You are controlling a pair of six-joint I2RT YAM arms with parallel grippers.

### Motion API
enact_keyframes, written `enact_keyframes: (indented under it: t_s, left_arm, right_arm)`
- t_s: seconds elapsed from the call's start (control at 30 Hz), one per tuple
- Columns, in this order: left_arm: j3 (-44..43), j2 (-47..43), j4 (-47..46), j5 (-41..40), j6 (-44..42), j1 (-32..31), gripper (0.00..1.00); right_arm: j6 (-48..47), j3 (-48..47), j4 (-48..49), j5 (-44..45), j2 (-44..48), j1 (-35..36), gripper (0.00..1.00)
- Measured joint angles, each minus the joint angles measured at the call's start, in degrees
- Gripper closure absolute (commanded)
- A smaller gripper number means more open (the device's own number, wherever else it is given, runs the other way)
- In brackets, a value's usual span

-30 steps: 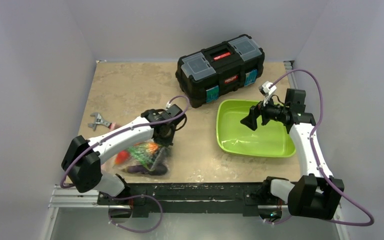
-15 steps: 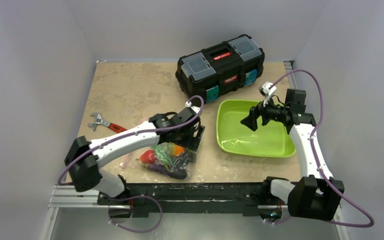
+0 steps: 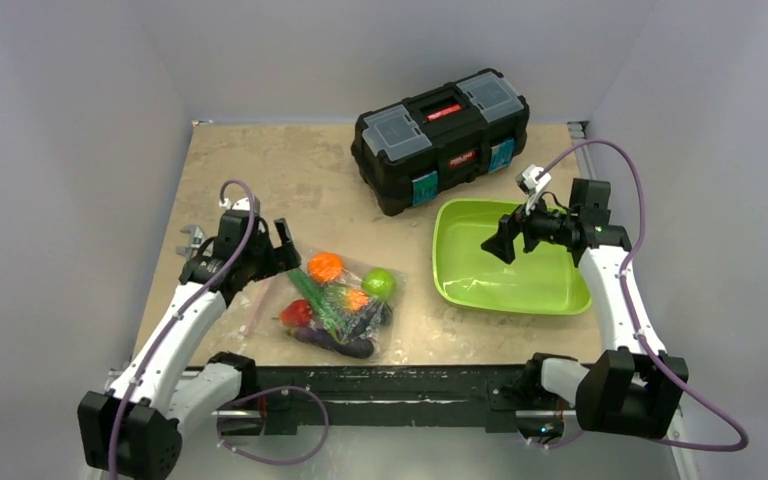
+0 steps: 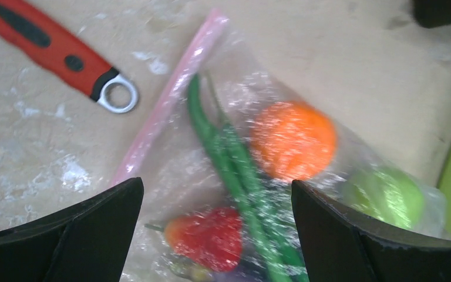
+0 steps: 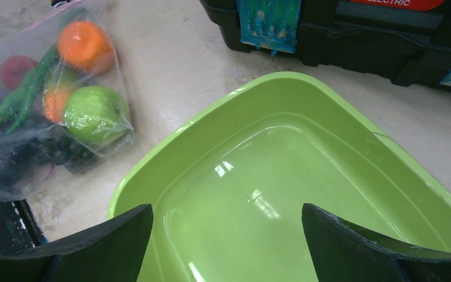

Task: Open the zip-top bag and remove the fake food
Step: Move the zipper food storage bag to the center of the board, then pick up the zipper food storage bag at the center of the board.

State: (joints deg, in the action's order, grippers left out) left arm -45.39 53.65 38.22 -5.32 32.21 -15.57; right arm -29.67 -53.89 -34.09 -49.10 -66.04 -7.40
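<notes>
The clear zip-top bag (image 3: pixel 338 306) lies flat on the table, holding the fake food: an orange (image 3: pixel 325 266), a green apple (image 3: pixel 379 284), a red pepper (image 3: pixel 296 313), green beans (image 4: pixel 229 158) and a dark eggplant (image 3: pixel 338 344). Its pink zip strip (image 4: pixel 170 100) runs along the bag's left edge. My left gripper (image 3: pixel 284 250) hovers open at the bag's upper left corner, with nothing between its fingers. In the left wrist view the bag (image 4: pixel 252 176) lies below the open left gripper (image 4: pixel 216 187). My right gripper (image 3: pixel 501 246) hangs open and empty over the green tray (image 3: pixel 450 215).
A black toolbox (image 3: pixel 442 135) stands at the back, just behind the tray. A red-handled wrench (image 4: pixel 41 44) lies left of the bag, mostly hidden under my left arm in the top view. Grey walls close in the table on three sides.
My left gripper went from shut to open and let go of the bag, and the arm swung back to the left. The bag now lies flat, food spread out. The right arm stayed still.
</notes>
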Motion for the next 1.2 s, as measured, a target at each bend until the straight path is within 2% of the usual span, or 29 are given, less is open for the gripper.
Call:
enact_keyframes:
  t_s: [0.1,0.2,0.5,0.6,0.63,0.73,0.83,0.97,1.2]
  left_arm:
    - [5.8,1.8,-3.4,1.3,0.9,6.0,0.05]
    - [8.1,5.7,-6.7,2.4,1.6,10.2,0.09]
    - [9.1,18.0,-17.9,8.1,2.6,16.5,0.27]
    - [9.8,22.0,-20.2,11.2,3.7,17.9,0.38]
    - [10.0,22.9,-21.2,12.6,4.2,18.5,0.45]
    - [10.8,23.6,-23.6,15.4,5.5,19.9,0.62]
    - [11.7,23.8,-24.6,17.8,6.4,20.8,0.74]
    - [12.4,22.3,-24.9,20.5,7.3,21.0,1.0]
    - [12.5,15.2,-23.7,25.1,7.4,21.0,1.0]
  right_arm:
    - [-0.2,0.0,-0.4,-0.1,0.0,0.0,0.01]
    - [-0.6,0.0,-1.1,-0.3,0.0,0.0,0.01]
    - [-1.9,0.0,-2.2,-1.4,-0.2,0.0,0.01]
    - [-2.3,0.0,-2.4,-1.4,-0.3,0.0,0.01]
    - [-2.4,0.0,-2.5,-1.5,-0.3,0.0,0.01]
    - [-2.5,0.0,-2.5,-1.5,-0.3,0.0,0.01]
    - [-2.5,0.0,-2.5,-1.6,-0.3,0.0,0.01]
    - [-2.5,0.0,-2.5,-1.6,-0.3,0.0,0.01]
    - [-2.5,0.0,-2.6,-1.6,-0.3,0.0,0.01]
